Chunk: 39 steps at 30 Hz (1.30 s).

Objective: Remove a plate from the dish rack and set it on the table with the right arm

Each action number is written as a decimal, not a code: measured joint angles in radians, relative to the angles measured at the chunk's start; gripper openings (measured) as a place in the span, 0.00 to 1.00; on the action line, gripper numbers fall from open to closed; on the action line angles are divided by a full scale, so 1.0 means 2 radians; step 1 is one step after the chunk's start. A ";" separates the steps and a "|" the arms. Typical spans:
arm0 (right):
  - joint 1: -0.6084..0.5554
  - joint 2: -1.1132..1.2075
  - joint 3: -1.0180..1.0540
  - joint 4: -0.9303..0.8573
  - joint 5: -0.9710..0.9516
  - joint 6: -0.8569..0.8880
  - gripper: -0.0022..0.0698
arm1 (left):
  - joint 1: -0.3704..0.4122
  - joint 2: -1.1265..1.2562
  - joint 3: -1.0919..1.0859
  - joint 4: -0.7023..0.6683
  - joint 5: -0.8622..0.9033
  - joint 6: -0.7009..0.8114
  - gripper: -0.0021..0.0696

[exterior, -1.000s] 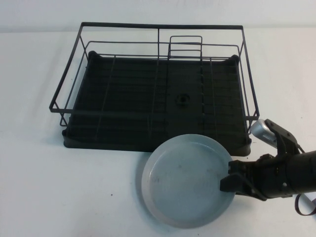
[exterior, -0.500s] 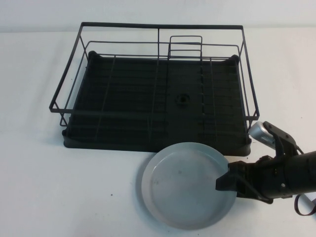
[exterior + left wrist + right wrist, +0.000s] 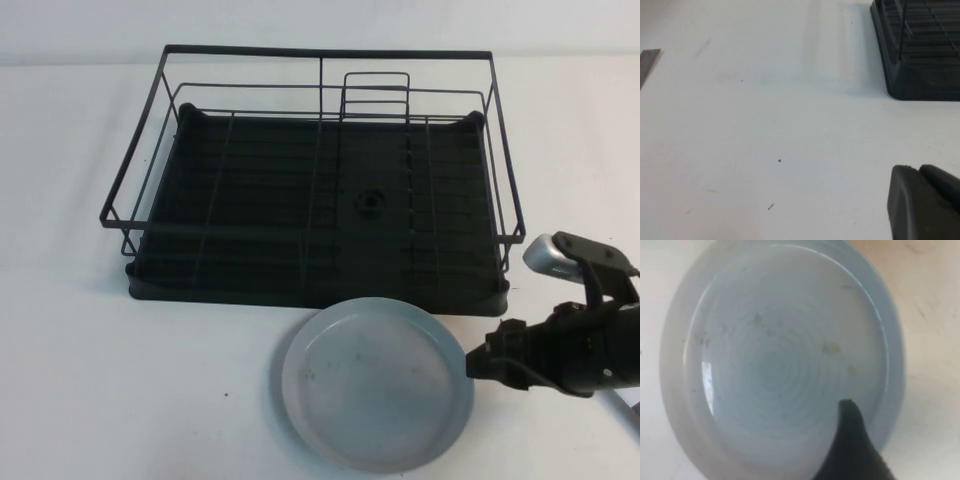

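The pale grey-blue plate (image 3: pixel 375 385) lies flat on the white table (image 3: pixel 120 380), just in front of the black dish rack (image 3: pixel 320 60), near its front right corner. My right gripper (image 3: pixel 472 365) is at the plate's right rim, open, and holds nothing. In the right wrist view one black finger (image 3: pixel 852 440) shows over the plate's (image 3: pixel 785 355) rim; the other finger is out of view. My left gripper (image 3: pixel 920 170) is shut and empty, low over the bare table (image 3: pixel 765 125). It does not show in the high view.
The rack holds only a small wire holder (image 3: pixel 376 95) at its back. One corner of the rack's tray base (image 3: pixel 920 75) shows in the left wrist view. A grey strip (image 3: pixel 647 62) lies at that view's edge.
The plate has gone from tilted in my right gripper to flat on the table. The right gripper has let go of it and drawn back to the right.
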 joint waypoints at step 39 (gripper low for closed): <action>-0.155 -0.641 0.329 -0.365 -0.152 0.111 0.00 | 0.000 0.000 0.000 0.000 0.000 0.000 0.02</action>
